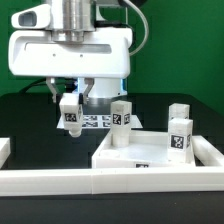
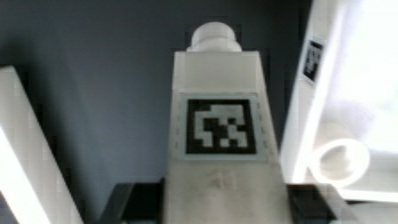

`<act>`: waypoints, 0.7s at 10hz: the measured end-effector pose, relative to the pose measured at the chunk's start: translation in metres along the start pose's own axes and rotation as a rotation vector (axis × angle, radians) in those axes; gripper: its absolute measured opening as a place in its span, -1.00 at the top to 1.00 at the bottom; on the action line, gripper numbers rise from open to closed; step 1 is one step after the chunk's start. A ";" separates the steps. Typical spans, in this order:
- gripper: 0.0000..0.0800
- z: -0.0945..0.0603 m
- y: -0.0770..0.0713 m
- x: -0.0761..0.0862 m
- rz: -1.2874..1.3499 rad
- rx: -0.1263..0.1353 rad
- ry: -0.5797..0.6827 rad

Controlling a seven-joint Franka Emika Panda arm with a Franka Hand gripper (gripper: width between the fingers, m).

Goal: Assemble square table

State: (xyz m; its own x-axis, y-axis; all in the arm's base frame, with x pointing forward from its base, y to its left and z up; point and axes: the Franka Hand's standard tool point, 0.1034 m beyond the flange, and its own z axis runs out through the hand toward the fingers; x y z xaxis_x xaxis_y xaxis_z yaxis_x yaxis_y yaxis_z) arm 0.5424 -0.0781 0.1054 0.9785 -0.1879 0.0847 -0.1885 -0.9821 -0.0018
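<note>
My gripper [image 1: 70, 100] is shut on a white block leg [image 1: 70, 117] and holds it above the dark table, just off the exterior view's left of the tabletop. The white square tabletop [image 1: 150, 155] lies rim-up at the front right. Three white tagged legs stand upright on it: one at its far-left corner [image 1: 122, 118] and two at the right [image 1: 180, 113] [image 1: 181, 138]. In the wrist view the held leg [image 2: 222, 125] shows its tag and round end peg between my dark fingers [image 2: 143, 200]. The tabletop edge [image 2: 356, 100] with a round hole lies beside it.
The marker board [image 1: 97, 121] lies flat on the table behind the held leg. The long white L-shaped border wall [image 1: 100, 182] runs along the front, with a stub at the exterior view's left [image 1: 4, 150]. A white strip [image 2: 27, 150] crosses the wrist view's corner.
</note>
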 end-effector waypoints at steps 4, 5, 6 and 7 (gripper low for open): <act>0.27 -0.025 -0.042 0.038 -0.033 0.030 0.047; 0.27 -0.024 -0.041 0.038 -0.038 0.027 0.054; 0.27 -0.022 -0.039 0.037 -0.037 0.023 0.071; 0.27 -0.022 -0.039 0.037 -0.037 0.024 0.070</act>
State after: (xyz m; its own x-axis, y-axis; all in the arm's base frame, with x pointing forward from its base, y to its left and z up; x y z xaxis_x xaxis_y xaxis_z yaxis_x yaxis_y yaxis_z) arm 0.5844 -0.0461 0.1307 0.9764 -0.1512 0.1542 -0.1498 -0.9885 -0.0208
